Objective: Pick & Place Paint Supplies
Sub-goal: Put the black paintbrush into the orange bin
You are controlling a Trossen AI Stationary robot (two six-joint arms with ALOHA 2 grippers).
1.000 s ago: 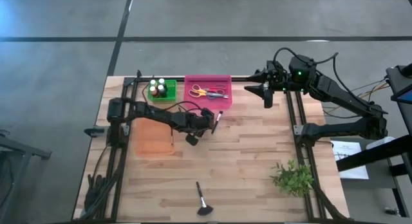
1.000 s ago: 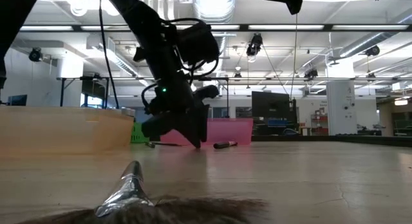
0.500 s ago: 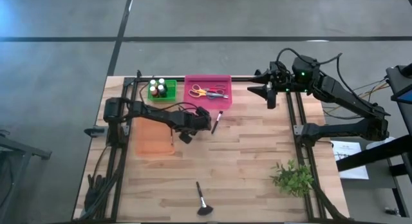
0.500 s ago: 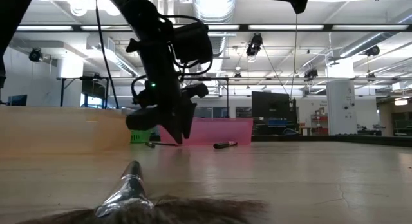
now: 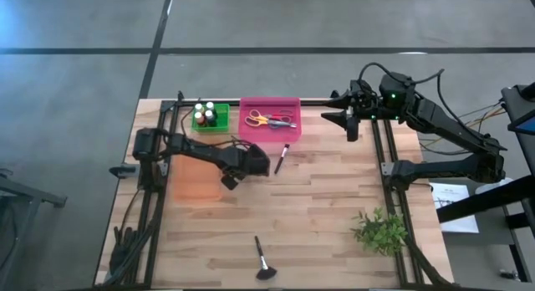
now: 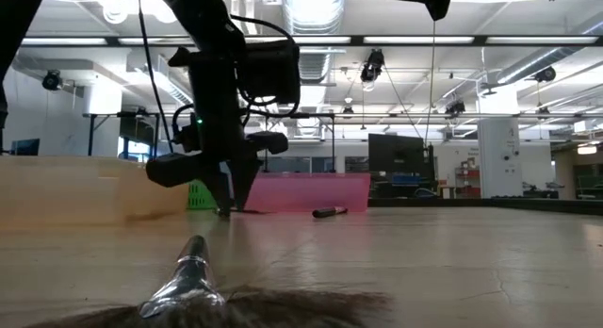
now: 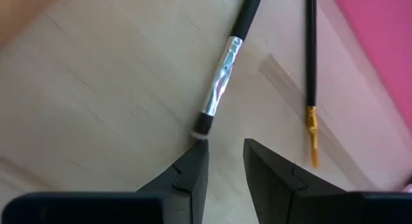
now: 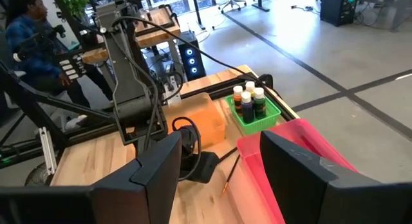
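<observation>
**A:** Where's the slim dark-handled brush with the silver ferrule (image 7: 222, 79) sitting?

**B:** On the bare wood just ahead of my left gripper (image 7: 225, 165), bristle end nearest my tips, handle running away toward the pink tray (image 5: 269, 104). My fingers are nearly together and hold nothing.

**A:** And the other arm?

**B:** My right gripper (image 5: 349, 124) hangs well apart at the far edge, fingers spread and empty. The pink tray has scissors (image 5: 269, 119), the green bin (image 5: 210, 121) has paint bottles (image 5: 205, 112).

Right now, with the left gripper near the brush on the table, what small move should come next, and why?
Probably open the left gripper wider and ease it forward over the silver-ferruled brush. The brush lies on the table outside the pink tray, its end just beyond the narrowly parted, empty fingers. The right gripper waits by the far edge.
</observation>
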